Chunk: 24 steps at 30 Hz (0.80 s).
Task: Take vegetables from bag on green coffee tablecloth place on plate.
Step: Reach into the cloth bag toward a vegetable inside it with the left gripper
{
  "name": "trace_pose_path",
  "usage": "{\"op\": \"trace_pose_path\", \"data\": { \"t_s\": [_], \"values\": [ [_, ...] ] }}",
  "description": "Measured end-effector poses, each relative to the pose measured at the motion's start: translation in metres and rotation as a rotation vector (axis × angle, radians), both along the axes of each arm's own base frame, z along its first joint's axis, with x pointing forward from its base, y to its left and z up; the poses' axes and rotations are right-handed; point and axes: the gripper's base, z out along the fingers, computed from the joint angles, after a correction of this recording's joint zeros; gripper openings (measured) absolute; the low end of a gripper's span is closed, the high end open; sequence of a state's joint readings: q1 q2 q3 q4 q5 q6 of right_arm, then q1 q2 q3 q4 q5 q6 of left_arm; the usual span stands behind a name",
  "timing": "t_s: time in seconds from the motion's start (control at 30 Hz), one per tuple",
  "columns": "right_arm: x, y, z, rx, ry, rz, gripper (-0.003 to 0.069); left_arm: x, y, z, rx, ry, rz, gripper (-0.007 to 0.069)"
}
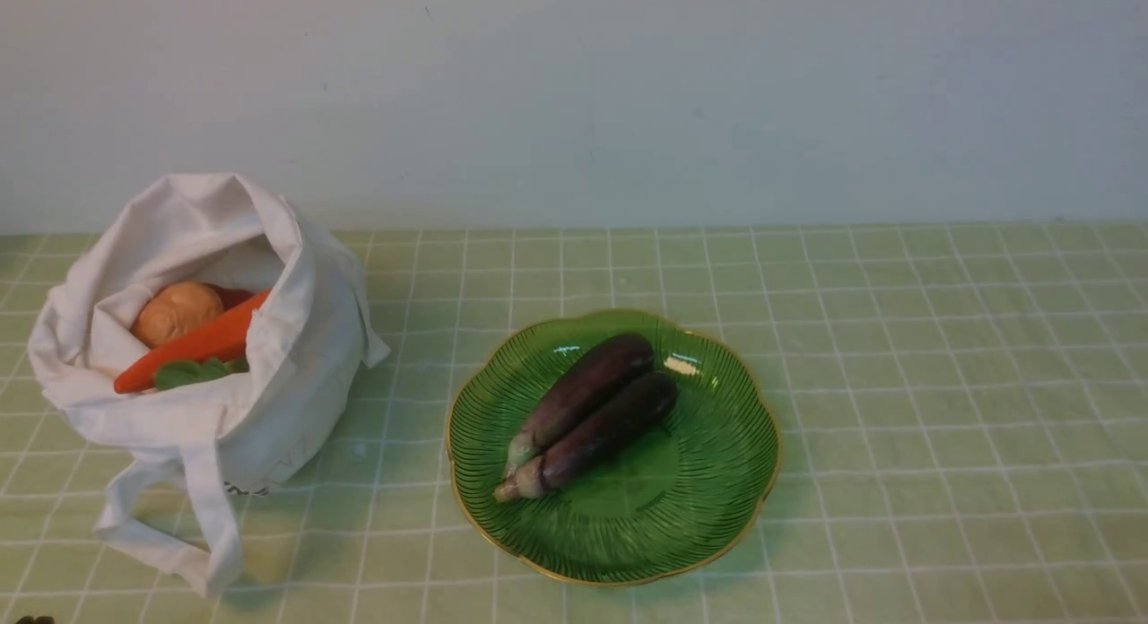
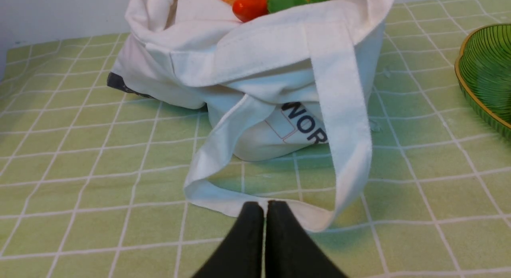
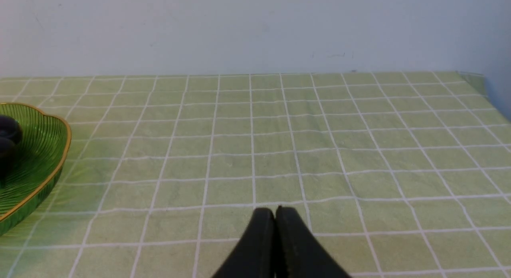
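- Nearest the camera, the left tool [image 2: 266,206] has its fingertips together with nothing between them, over the bench's side of the scene that lies left of the plate [image 1: 717,516] and closer in than it.
- Right tool [image 3: 275,212]: fingertips together too, holding nothing, nearer the robot than the plate.
- Left of the plate stands the white cloth bag [image 1: 314,391], apart from it, mouth open. In it are the carrot [image 1: 202,342], a round tan-brown vegetable [image 1: 179,312] and a red one [image 1: 231,296] partly hidden behind them.
- On the plate, two eggplants [image 1: 587,386] lie side by side, slanting; the carrot looks like a sensible next pick.
- To do it well, the left tool should part before reaching the bag's mouth, come in from above, and close across the carrot's body, clear of the cloth rim and the strap handle [image 1: 211,516]. Lifting straight up before crossing to the plate should keep the bag from dragging along; a low release beside the eggplants would limit rolling.
- Left wrist view shows the letters [image 2: 304,123] and a black strip [image 2: 127,85] on the bag clearly; the front view gives only a scrap of lettering, but shows how the carrot lies inside.
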<state>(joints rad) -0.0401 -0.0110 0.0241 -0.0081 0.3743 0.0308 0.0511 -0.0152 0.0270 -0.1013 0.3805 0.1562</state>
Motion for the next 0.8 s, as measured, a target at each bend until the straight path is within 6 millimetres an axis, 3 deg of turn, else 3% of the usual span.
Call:
{"op": "trace_pose_path", "data": {
  "t_s": [0.2,0.3,0.33,0.43,0.57,0.63,0.73,0.8],
  "values": [
    [0.0,0.0,0.0,0.0,0.0,0.0,-0.0016,0.0,0.0,0.0,-0.024,-0.002,0.003,-0.0005],
    [0.0,0.0,0.0,0.0,0.0,0.0,-0.0016,0.001,-0.003,0.003,-0.158,-0.037,0.014,-0.0005],
    [0.0,0.0,0.0,0.0,0.0,0.0,-0.0016,0.002,-0.005,0.007,-0.312,-0.074,0.026,-0.0005],
    [0.0,0.0,0.0,0.0,0.0,0.0,-0.0016,0.003,-0.006,0.015,-0.529,-0.151,0.048,-0.0005],
    [0.0,0.0,0.0,0.0,0.0,0.0,-0.0016,0.004,-0.001,0.028,-0.704,-0.305,0.096,-0.0005],
    [0.0,0.0,0.0,0.0,0.0,0.0,-0.0016,0.003,0.008,0.041,-0.806,-0.465,0.156,-0.0005],
    [0.0,0.0,0.0,0.0,0.0,0.0,-0.0016,-0.002,0.013,0.063,-0.812,-0.581,0.16,-0.0005],
    [0.0,0.0,0.0,0.0,0.0,0.0,-0.0016,-0.014,0.011,0.106,-0.658,-0.701,0.102,-0.0005]
  ]
}}
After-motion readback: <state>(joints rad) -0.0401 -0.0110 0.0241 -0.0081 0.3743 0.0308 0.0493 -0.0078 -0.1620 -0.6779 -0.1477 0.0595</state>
